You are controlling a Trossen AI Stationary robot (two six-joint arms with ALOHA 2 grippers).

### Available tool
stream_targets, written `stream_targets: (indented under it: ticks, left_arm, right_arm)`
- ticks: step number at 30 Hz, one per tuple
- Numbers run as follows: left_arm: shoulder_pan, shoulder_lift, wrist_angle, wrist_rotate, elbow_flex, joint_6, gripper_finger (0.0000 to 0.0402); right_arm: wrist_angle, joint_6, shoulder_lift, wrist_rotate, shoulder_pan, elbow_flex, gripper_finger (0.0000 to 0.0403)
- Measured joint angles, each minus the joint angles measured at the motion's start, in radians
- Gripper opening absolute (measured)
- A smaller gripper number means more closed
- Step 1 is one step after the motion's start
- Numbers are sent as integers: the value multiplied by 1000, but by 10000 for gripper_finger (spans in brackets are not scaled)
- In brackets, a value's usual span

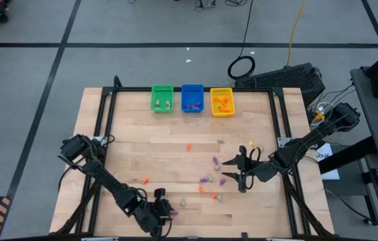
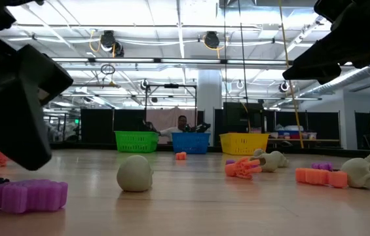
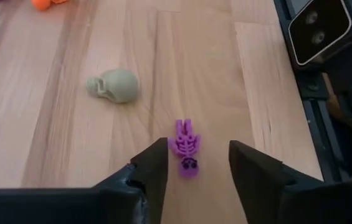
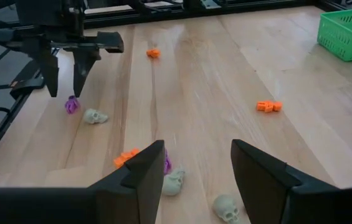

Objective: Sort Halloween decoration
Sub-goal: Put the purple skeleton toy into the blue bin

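Halloween decoration bits [image 1: 209,187] litter mid-table; left gripper [image 3: 195,163], fingers apart, straddles a purple skeleton [image 3: 185,147] at bottom centre, probably mid-pick, blue bin [image 1: 192,98] next, while right gripper [image 4: 194,168] waits open.

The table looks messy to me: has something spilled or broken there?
Nothing looks broken. Tiny orange, purple and pale trinkets lie scattered loose over the table, while the green bin, blue bin and yellow bin stand in a tidy row at its far edge, each already holding a few.
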Motion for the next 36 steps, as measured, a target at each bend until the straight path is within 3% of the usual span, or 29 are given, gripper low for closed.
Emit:
stream_targets:
  ticks: [6, 15, 19, 23, 32, 36]
  left_arm:
    - [0, 0, -6, -3, 0, -24, 148]
    - [-9, 63, 42, -41, 2, -48, 194]
    - [-8, 64, 43, -45, 2, -47, 195]
    - [-8, 64, 37, -50, 2, -43, 163]
    - [-3, 64, 23, -66, 2, 6, 41]
    - [-3, 55, 21, -59, 1, 29, 18]
  right_arm:
    - [0, 0, 0, 0, 0, 0, 171]
    - [0, 0, 0, -2, 0, 0, 171]
    - [-1, 0, 0, -2, 0, 0, 171]
    - [0, 0, 0, -3, 0, 0, 171]
    - [0, 0, 0, -4, 0, 0, 171]
    - [-1, -4, 0, -4, 0, 0, 171]
